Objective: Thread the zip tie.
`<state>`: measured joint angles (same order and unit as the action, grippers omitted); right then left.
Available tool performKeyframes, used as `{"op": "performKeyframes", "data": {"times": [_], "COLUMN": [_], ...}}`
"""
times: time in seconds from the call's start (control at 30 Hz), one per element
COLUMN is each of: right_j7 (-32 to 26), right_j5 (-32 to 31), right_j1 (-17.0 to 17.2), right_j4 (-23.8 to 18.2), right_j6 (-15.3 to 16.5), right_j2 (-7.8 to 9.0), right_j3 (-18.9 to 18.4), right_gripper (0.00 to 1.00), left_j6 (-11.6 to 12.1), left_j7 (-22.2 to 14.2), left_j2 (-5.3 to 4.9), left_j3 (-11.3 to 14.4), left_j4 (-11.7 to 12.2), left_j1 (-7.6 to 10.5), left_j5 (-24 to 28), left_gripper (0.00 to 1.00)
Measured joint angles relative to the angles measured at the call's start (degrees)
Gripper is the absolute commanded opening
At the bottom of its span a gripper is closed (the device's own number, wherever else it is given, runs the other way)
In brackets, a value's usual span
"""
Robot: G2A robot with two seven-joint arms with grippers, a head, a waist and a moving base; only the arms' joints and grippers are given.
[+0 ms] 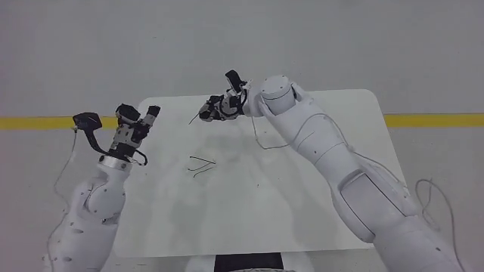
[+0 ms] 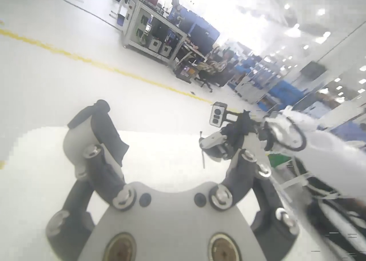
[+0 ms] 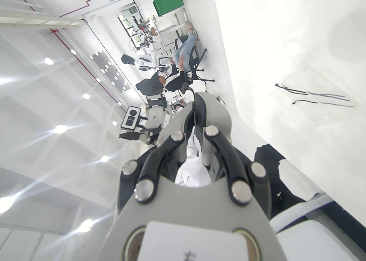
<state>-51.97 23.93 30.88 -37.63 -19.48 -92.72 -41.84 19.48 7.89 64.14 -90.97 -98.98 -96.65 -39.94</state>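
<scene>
Right gripper [image 1: 209,111] pinches a zip tie [image 2: 203,157] above the far-middle table [image 1: 302,196]; the spread left gripper [image 1: 141,113], well apart at the left, should likely approach squarely to catch its dangling tail.

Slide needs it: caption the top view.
Right gripper holds one zip tie over the table; left gripper open, three more ties lying loose.

Left arm is tucked in on its own side, forearm angled up, with the left gripper [image 1: 141,113] spread wide and nothing between its fingers. Right arm stretches way out across the middle. The right gripper [image 1: 208,111] points toward the left one, fingers pinched together on a thin zip tie [image 2: 203,157]. The grippers are well apart.
</scene>
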Motion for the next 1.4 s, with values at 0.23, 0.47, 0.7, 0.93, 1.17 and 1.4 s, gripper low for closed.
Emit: {"op": "performKeyframes", "data": {"times": [0.23, 0.47, 0.7, 0.93, 1.17, 1.4], "right_j7": [-5.00, -4.99, -3.87, -6.77, -12.90, -12.53], "right_j5": [2.27, 2.58, 4.54, 7.22, 8.05, 8.04], "right_j1": [-5.00, -5.26, -4.49, -7.22, -9.29, -9.12], "right_j4": [9.69, 10.19, 11.99, 17.93, 21.76, 21.56], "right_j6": [0.00, 0.00, 0.01, 0.00, 0.00, 0.11], "right_j2": [-2.24, -2.36, -2.30, -4.05, -5.98, -5.93], "right_j3": [4.07, 4.11, 3.25, 5.24, 7.61, 7.51], "right_gripper": [0.00, 0.00, 0.00, 0.00, 0.00, 0.00], "left_j6": [0.00, -0.01, -4.74, -8.85, -11.30, -11.32], "left_j7": [12.14, 12.08, 18.84, 21.25, 23.70, 23.38], "left_j2": [-1.96, -1.99, -2.91, -6.98, -12.83, -12.69], "left_j3": [5.50, 5.56, 5.76, 8.40, 14.71, 14.58], "left_j4": [3.63, 3.65, 5.08, 5.79, 5.57, 5.54], "left_j1": [0.66, 0.67, 1.44, 1.89, 3.58, 3.65], "left_j5": [-17.53, -17.59, -40.45, -50.69, -50.01, -50.01], "left_gripper": [1.00, 1.00, 1.00, 1.00, 1.00, 1.00]}}
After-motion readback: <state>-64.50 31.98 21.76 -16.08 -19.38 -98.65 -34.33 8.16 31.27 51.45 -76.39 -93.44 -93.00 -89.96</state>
